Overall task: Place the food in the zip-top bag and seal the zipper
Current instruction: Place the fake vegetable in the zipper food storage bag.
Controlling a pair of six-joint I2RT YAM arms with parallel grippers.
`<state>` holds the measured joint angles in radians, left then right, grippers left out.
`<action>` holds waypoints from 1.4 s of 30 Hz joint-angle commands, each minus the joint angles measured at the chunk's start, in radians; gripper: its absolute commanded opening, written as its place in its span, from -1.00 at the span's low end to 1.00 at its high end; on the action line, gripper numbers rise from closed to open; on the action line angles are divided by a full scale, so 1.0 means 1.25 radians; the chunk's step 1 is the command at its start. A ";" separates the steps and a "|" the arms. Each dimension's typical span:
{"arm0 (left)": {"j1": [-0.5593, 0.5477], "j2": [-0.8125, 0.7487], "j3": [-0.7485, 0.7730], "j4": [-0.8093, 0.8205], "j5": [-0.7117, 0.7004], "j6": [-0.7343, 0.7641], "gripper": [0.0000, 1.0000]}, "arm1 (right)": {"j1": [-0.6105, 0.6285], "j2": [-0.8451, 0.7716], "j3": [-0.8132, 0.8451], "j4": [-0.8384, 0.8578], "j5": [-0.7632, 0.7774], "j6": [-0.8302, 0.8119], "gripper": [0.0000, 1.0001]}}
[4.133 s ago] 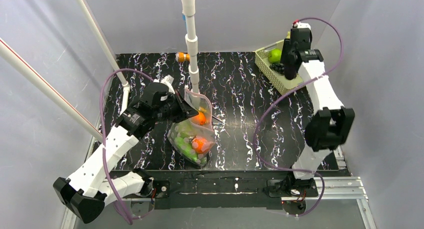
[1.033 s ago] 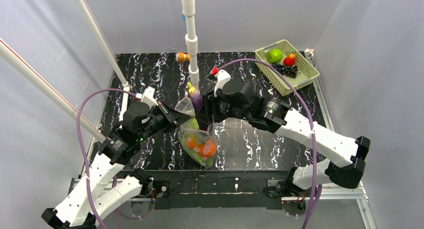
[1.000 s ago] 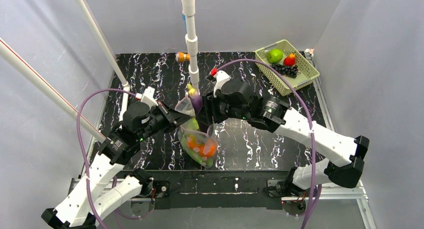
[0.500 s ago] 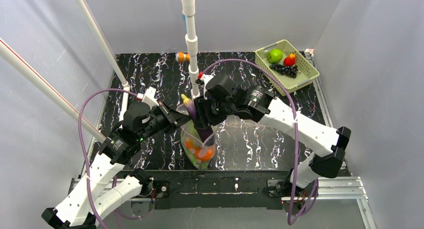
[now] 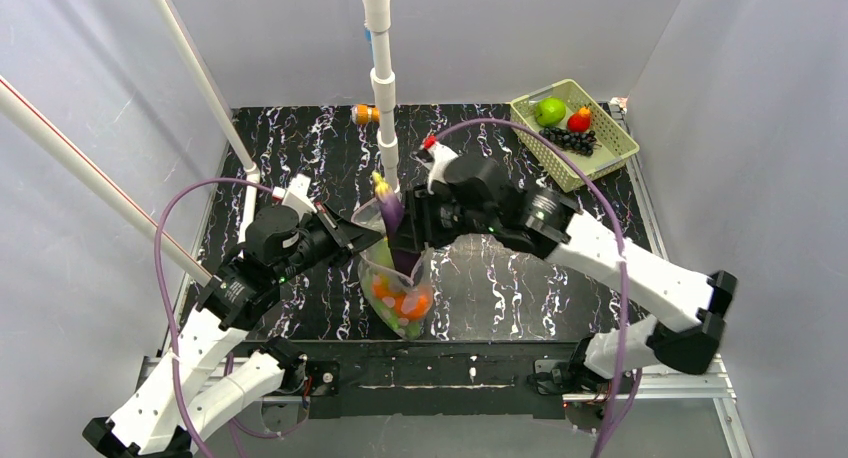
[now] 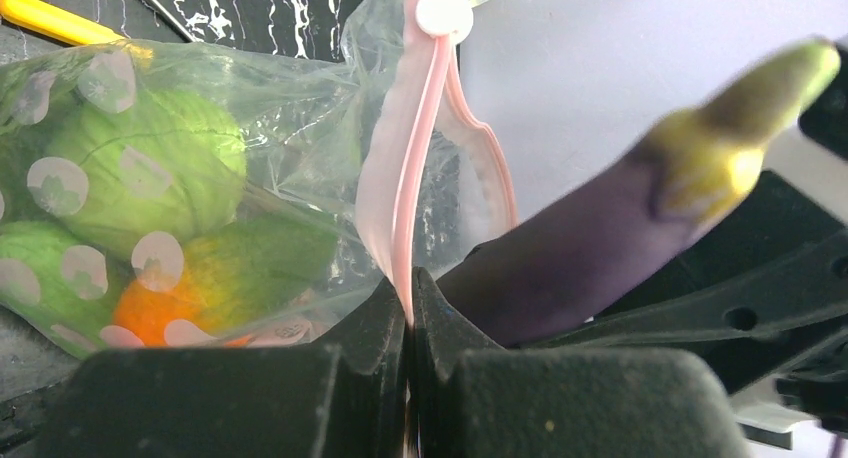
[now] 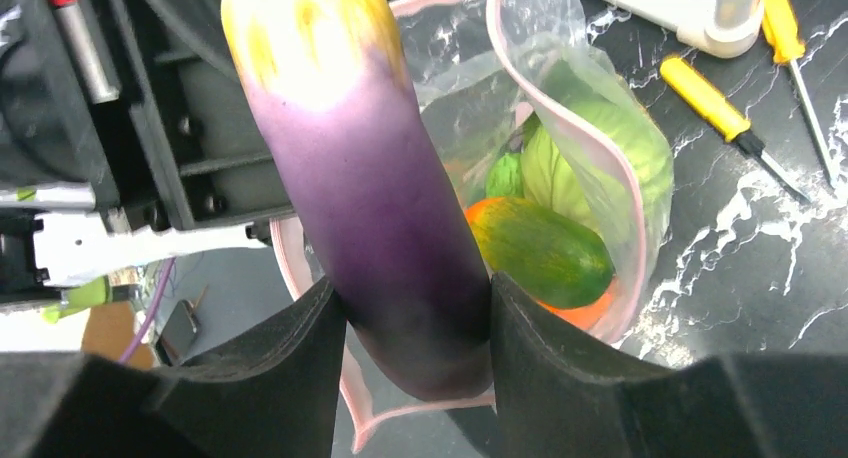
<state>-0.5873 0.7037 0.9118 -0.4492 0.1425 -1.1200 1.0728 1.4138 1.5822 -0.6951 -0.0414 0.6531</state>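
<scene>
Right gripper (image 7: 415, 343): both dark fingers (image 7: 285, 378) clamp the lower part of the purple eggplant (image 7: 370, 208), its yellowish end pointing up. Just beyond it the zip-top bag (image 7: 555, 58) gapes, the pink zipper (image 7: 592, 150) curving round the mouth. Inside are green leafy pieces (image 7: 560, 168) and an orange-green fruit (image 7: 540, 248). Two yellow-handled screwdrivers (image 7: 705, 98) lie apart on the black marbled table (image 7: 760, 268), top right.

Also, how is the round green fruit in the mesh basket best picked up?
Across its middle, straight down from above. The round green fruit sits at one end of the pale green mesh basket, walls close around it and a small red fruit beside, so likely only its top is free.
</scene>
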 commanded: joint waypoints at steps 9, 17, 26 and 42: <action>-0.001 -0.031 0.006 0.020 -0.003 -0.003 -1.00 | -0.003 -0.120 -0.427 0.971 0.008 -0.282 -0.28; -0.001 -0.025 0.018 0.008 -0.006 0.009 -1.00 | -0.002 -0.053 -0.458 1.011 0.027 -0.308 0.58; -0.001 -0.029 0.004 0.017 0.000 0.006 -1.00 | -0.009 -0.112 -0.451 0.823 0.045 -0.341 0.71; -0.001 -0.024 0.006 0.011 0.009 0.006 -1.00 | -0.032 0.055 0.000 0.297 0.063 -0.436 0.88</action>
<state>-0.5858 0.6815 0.9104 -0.4717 0.1358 -1.1160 1.0321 1.4194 1.4799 -0.1759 0.0290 0.1761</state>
